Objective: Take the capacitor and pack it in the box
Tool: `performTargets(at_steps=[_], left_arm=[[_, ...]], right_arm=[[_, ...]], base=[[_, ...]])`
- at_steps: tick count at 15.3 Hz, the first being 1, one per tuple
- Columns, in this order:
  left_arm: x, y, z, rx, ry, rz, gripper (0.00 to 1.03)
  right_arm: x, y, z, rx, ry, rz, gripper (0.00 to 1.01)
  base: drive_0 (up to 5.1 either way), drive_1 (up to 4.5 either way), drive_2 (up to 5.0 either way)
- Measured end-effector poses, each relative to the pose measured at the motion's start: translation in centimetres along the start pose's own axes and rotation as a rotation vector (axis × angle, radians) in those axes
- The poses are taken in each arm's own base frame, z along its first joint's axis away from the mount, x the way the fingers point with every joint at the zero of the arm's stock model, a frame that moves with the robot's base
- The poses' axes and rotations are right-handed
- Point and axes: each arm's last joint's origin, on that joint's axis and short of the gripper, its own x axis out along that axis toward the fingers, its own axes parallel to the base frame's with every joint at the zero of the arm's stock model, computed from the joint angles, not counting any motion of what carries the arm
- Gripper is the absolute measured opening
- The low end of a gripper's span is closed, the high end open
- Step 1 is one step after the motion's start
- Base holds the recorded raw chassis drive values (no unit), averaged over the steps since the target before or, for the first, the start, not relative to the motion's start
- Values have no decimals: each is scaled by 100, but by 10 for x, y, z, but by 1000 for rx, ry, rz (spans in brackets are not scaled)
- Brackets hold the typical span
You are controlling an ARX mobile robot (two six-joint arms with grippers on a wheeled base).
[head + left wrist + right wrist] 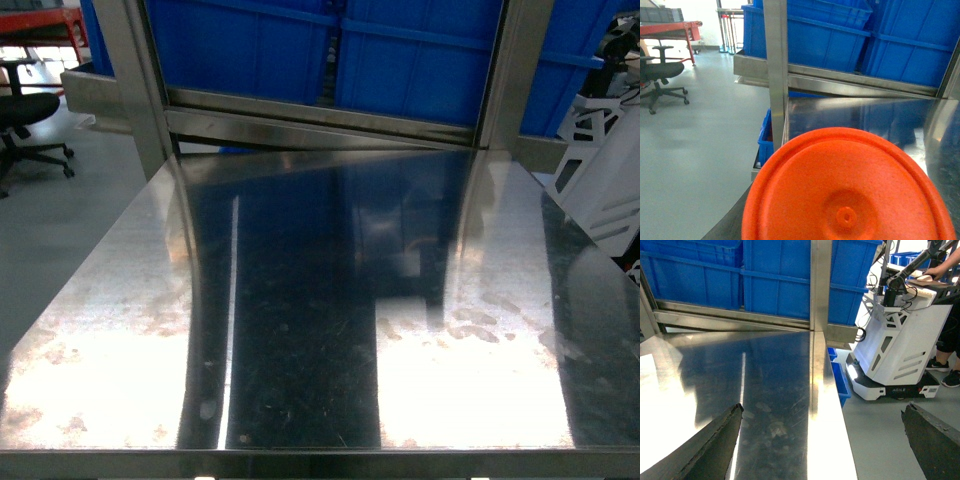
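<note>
Head view: bare steel table (300,330), glare patches at the near edge, blue crates (400,60) stacked behind the frame posts. No arm, capacitor or box in this view.

Right wrist view: right gripper (822,440), 2 dark fingers (715,445) spread wide apart, nothing between them. The table edge runs between the fingers; the left finger hangs over steel, the right finger over the floor. Beyond the right finger, a white mobile robot (900,350).

Left wrist view: an orange disc (847,190) fills the lower frame, hiding the left gripper; finger state cannot be told. Office chair (660,75) far left. Capacitor seen only in this view: the orange disc.
</note>
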Motion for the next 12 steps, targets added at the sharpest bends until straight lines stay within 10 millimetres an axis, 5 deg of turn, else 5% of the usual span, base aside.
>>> performTargets(at_steps=[12], left_arm=[[-25,0,-2,0,0,0,44]], right_arm=[[0,0,0,0,0,0,98]], base=[[0,0,0]])
